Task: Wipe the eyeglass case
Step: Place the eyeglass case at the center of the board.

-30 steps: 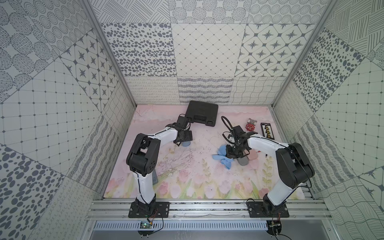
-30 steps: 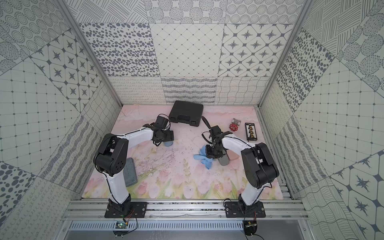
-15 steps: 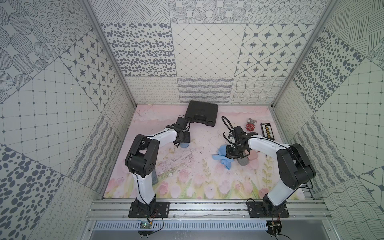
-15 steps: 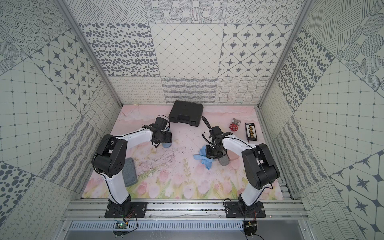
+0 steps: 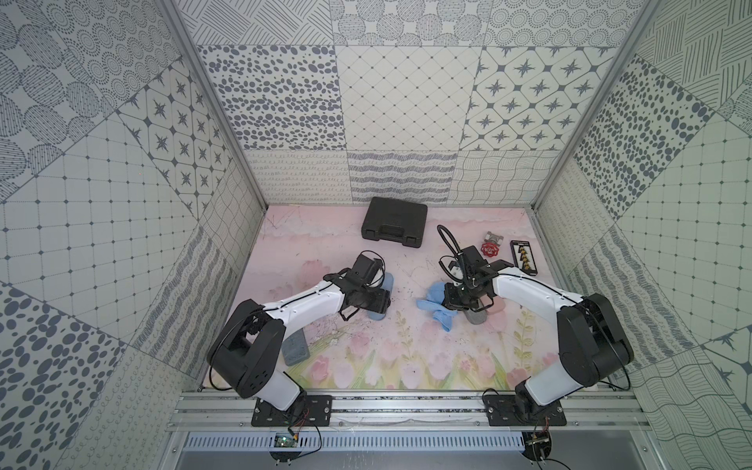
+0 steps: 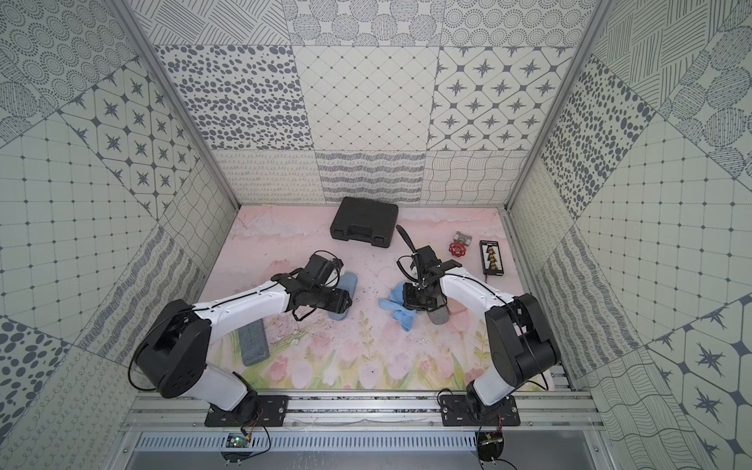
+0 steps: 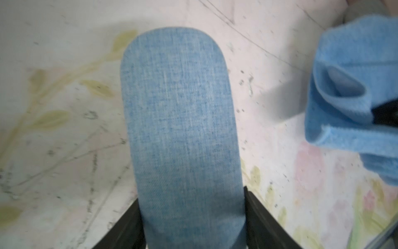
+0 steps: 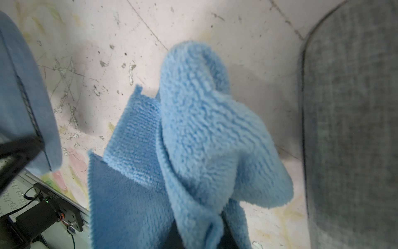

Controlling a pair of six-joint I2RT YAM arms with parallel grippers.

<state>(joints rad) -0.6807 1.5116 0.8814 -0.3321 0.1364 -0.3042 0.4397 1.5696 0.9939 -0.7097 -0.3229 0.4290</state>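
The eyeglass case point(image 7: 181, 120) is a long blue fabric one with rounded ends, held up off the pink floral mat. My left gripper point(image 7: 191, 198) is shut on it, a black finger pressed against each long side. In both top views the left gripper point(image 5: 376, 303) covers the case's middle, and the case's far end point(image 6: 349, 283) shows beyond it. My right gripper point(image 5: 451, 303) is shut on a bunched light-blue cloth point(image 8: 204, 129), which hides its fingertips. The cloth point(image 5: 437, 295) hangs to the mat a short way right of the case, apart from it.
A grey fabric case point(image 5: 477, 316) lies just right of the right gripper. A grey-blue flat case point(image 5: 296, 346) lies under the left arm. At the back are a black hard case point(image 5: 394, 221), a red valve point(image 5: 489, 249) and a black connector board point(image 5: 524, 260). Patterned walls enclose the mat.
The left gripper's jaws have narrowed onto the blue case. The right arm and the cloth have hardly moved.
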